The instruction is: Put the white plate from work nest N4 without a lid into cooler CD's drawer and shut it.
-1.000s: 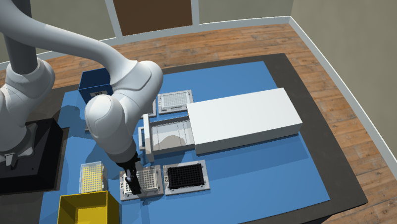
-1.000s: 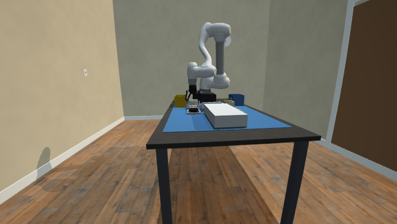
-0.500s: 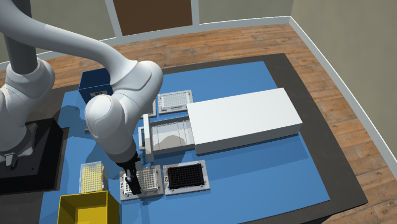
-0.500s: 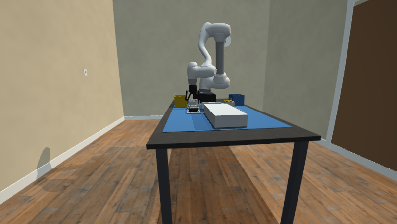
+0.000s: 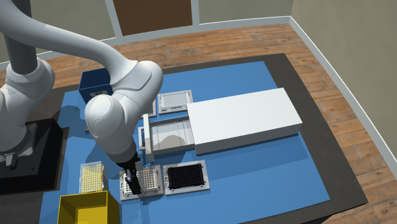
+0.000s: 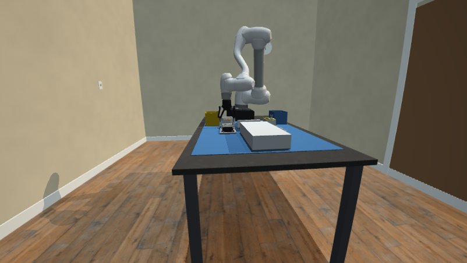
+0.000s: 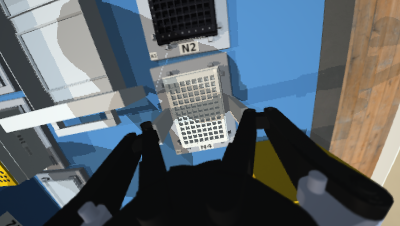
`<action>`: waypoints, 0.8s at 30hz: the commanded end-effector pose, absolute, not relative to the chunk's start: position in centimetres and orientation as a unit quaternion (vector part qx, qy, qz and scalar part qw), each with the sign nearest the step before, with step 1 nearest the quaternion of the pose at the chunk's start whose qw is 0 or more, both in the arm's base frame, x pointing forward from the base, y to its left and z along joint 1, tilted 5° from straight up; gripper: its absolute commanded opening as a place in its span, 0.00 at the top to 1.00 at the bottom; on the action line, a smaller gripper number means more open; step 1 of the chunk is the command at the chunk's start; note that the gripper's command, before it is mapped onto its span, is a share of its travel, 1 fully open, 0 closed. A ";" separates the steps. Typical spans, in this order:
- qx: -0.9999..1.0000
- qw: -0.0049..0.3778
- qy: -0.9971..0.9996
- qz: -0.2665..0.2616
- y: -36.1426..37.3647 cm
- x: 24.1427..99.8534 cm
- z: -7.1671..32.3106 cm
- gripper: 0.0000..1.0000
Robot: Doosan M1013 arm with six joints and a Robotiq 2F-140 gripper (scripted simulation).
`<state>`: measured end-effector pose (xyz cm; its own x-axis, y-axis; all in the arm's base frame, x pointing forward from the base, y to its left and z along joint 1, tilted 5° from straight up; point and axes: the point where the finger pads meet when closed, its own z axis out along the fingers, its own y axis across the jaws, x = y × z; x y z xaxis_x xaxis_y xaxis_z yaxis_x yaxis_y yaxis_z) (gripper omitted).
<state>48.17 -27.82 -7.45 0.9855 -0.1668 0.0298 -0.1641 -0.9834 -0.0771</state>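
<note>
Evidently the gripper [image 7: 200, 131] hung partly open and empty above the white plate [image 7: 199, 106] in nest N4 [image 5: 124, 196] (drawer [image 5: 169, 137] already out); descent and closing were due next.

Top view looks down close, exterior faces the bench [image 6: 274, 161] from afar, wrist looks downward.

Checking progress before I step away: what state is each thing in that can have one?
Cooler drawer: pulled open, nothing in it.
White plate: in nest N4, right way up; no lid on it.
Gripper: open, above the plate, holding nothing.
Black plate: seated in nest N2.
</note>
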 end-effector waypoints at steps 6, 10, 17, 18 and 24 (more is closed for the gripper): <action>-0.996 0.038 0.080 -0.018 -27.5 48.1 -7.7 0.34; -0.996 0.038 0.080 -0.018 -27.5 48.1 -7.7 0.35; -0.996 0.038 0.080 -0.018 -27.5 48.1 -7.7 0.37; -0.996 0.038 0.080 -0.018 -27.5 48.1 -7.7 0.38; -0.996 0.038 0.080 -0.018 -27.5 48.1 -7.7 0.41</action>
<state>48.18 -27.78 -7.45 0.9855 -0.1673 0.0298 -0.1645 -0.9833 -0.0777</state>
